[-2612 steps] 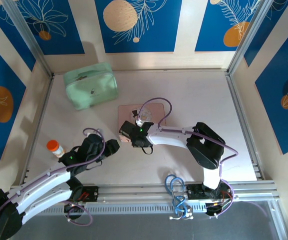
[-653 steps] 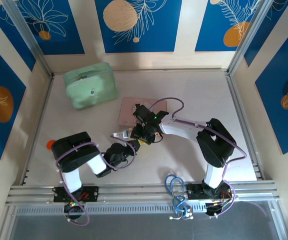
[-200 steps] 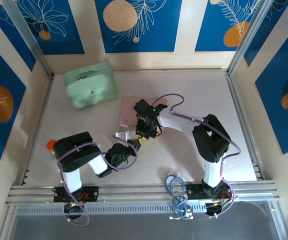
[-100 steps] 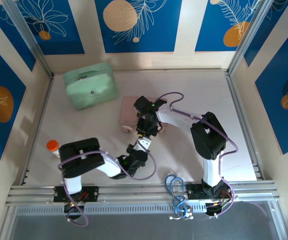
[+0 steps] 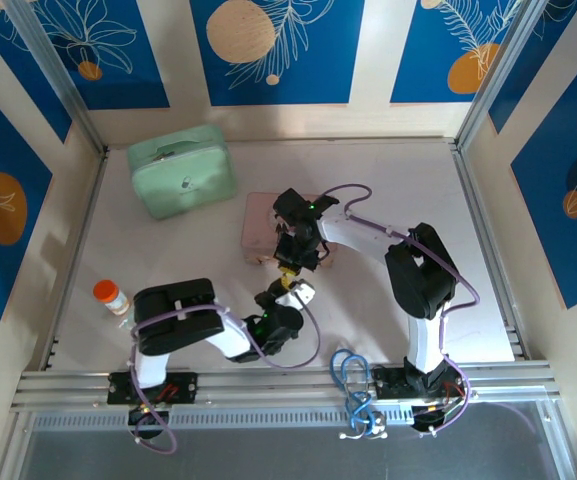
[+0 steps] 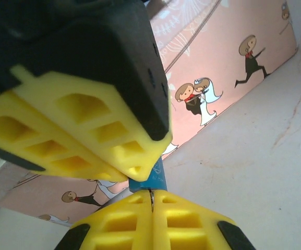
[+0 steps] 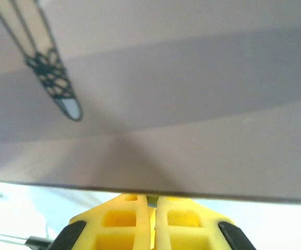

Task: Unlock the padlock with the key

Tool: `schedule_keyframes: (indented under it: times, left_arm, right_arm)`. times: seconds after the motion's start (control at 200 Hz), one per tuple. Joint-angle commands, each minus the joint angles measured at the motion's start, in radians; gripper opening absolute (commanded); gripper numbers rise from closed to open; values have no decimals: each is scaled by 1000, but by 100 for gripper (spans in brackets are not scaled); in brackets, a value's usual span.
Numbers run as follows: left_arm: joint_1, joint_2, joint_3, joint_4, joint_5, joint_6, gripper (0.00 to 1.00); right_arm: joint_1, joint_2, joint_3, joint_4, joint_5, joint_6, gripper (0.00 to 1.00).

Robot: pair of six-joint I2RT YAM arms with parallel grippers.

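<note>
1. In the top external view, the left gripper [image 5: 290, 291] and the right gripper [image 5: 290, 266] are seen tip to tip. They are just off the near edge of a flat pink rectangular picture tin [image 5: 260, 226] on the pale table [image 5: 388, 200]. Both pairs of yellow fingers are pressed together, and what lies at their tips is too small to be made out.
2. A mint-green soft case with rounded corners [image 5: 183, 172] is set well apart at the far left. A dark mark on its lid is too small to be read. A small bottle with an orange cap [image 5: 111, 296] stands near the left edge.
3. In the left wrist view, the small blue-bodied padlock [image 6: 147, 182] is clamped in the right gripper's fingers, at the tips of the left gripper's closed fingers [image 6: 192, 224]. A thin silvery sliver shows in the seam between them.
4. The padlock's long axis runs up the picture, from the left fingertips to the right gripper's joined tips, which meet its upper end. Which end bears the shackle cannot be told, and any marking on the blue face is too blurred to be read.
5. The tin's side is seen just behind, printed with cartoon bride-and-groom figures and a running man in a dark suit.
6. In the right wrist view, the right gripper's fingers are shut together. The padlock pinched between them can hardly be made out here. The tin's wall [image 7: 192, 78] stands close ahead, printed with a tapering cream band edged in black lace.
</note>
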State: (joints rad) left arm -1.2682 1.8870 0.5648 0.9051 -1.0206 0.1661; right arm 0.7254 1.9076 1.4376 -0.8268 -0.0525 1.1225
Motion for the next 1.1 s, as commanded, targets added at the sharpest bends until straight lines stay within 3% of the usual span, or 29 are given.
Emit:
schedule_keyframes:
  times: [0.0,0.05,0.085,0.15,0.24,0.665,0.86,1.01,1.095]
  left_arm:
    - [-34,-117,-7,-24,137,-132,0]
    - [-33,-147,-19,-57,167,-184,0]
    - [-33,-163,-27,-72,174,-213,0]
    - [-25,-183,-40,-91,204,-259,0]
    - [-10,-193,-59,-97,245,-312,0]
    - [59,-229,-117,-116,376,-440,0]
    - [61,-226,-117,-109,388,-441,0]
    - [63,-231,-127,-97,388,-446,0]
    - [64,-233,-129,-95,390,-446,0]
  right_arm:
    - [22,12,-38,75,-103,-14,17]
    - [27,-7,-39,76,-71,-23,45]
    - [30,-23,-45,84,-54,-30,57]
    - [32,-59,-65,108,-23,-34,73]
    - [32,-116,-113,155,7,-22,81]
    - [13,-211,-226,215,64,-27,86]
    - [2,-204,-288,297,26,-18,71]
    - [12,-182,-270,297,22,-35,70]
    - [24,-175,-245,274,35,-47,61]
